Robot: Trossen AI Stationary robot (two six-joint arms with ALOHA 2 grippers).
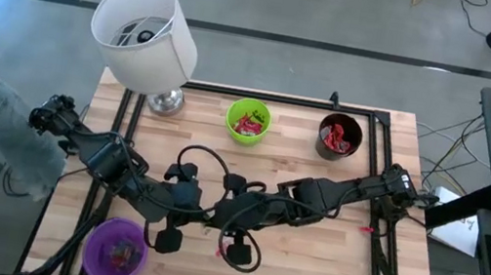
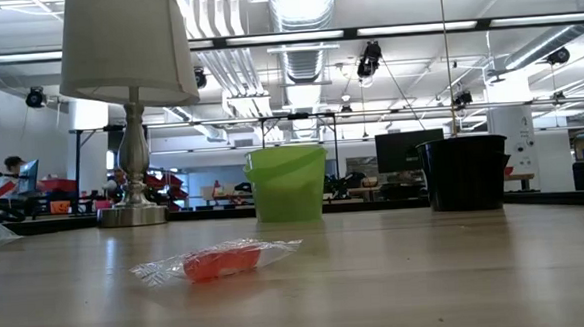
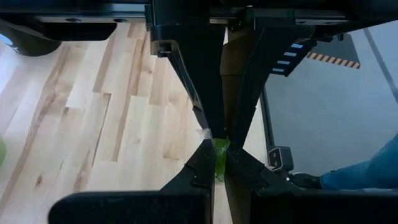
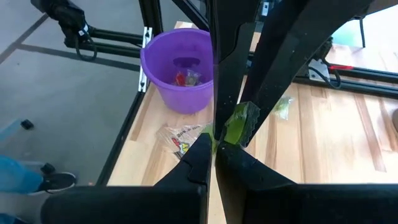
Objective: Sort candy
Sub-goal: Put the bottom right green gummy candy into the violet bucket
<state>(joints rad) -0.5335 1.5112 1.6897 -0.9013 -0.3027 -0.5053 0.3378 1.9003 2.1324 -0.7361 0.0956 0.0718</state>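
Pale wood tabletop under a white lamp, three cups on it.
Left hand pinches a green wrapped candy; right hand pinches the same candy; an orange-red clear-wrapped sweet lies near.

Both arms reach inward over the table's middle. The left gripper is clamped tight, fingertips meeting. The right gripper, close beside it, is likewise pinched closed.

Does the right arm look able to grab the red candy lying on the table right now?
Probably not yet: the right gripper is shut on a green candy, which it must drop before taking the red candy.
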